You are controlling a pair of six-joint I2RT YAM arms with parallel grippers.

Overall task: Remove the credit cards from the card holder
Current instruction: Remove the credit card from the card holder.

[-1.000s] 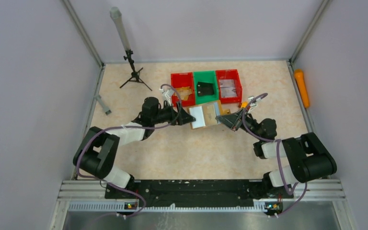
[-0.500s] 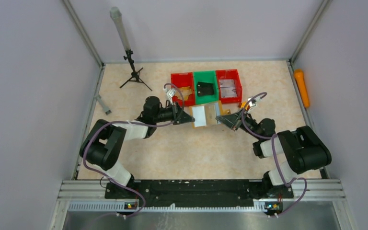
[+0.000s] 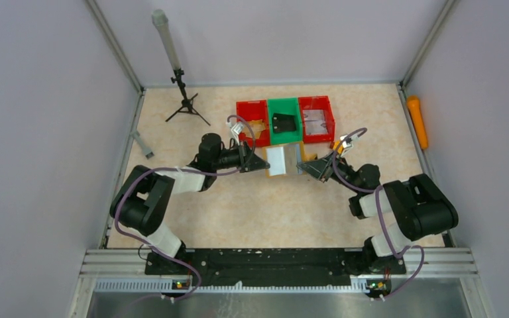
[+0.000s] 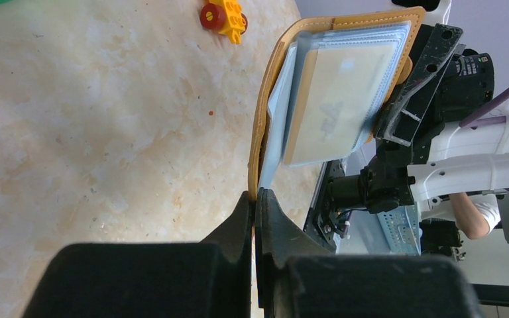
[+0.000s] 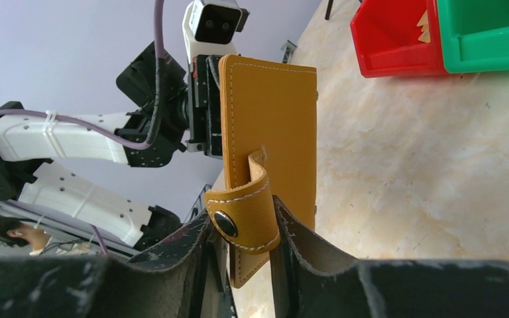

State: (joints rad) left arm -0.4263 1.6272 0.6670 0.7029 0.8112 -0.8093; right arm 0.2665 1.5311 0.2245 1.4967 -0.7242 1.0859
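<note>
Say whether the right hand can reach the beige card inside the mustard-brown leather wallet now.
Probably not: the right hand straddles the wallet's outer snap tab, and the card faces the other side.

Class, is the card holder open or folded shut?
Open. The card holder is spread, its clear sleeves and a tan card exposed.
</note>
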